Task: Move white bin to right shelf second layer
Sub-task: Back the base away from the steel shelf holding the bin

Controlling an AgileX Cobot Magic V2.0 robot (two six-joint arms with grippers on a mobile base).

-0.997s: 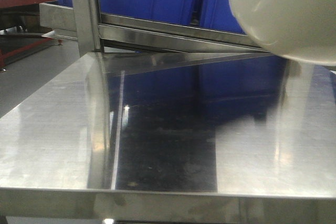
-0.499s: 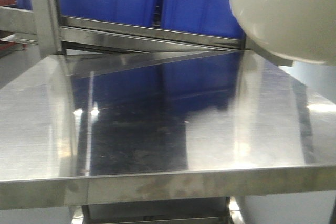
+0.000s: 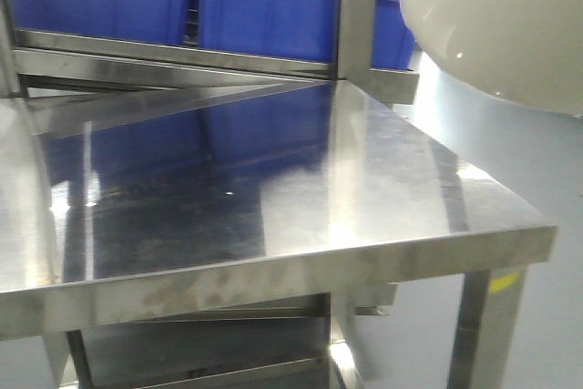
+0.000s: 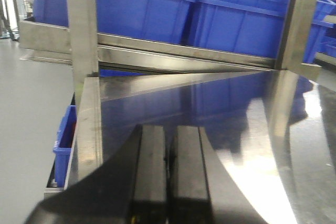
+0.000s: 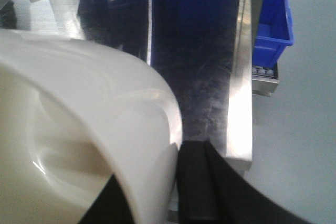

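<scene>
We can pass over the steel table [image 3: 228, 189] and out over the bare floor [image 3: 537, 161] off its right edge. Blocking the back: blue crates [image 3: 264, 11] on the rack [image 3: 164, 66] and 2 steel posts [image 3: 357, 15]. The white bin [image 3: 492, 25] hangs above the right corner.

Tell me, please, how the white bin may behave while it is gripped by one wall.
The white bin looks glossy and smooth, so it may slip in a pinch grip. The right gripper clamps only one wall, so the tub would probably flex there and tend to tilt. It seems to be thin plastic, so it is likely light for its size.
</scene>
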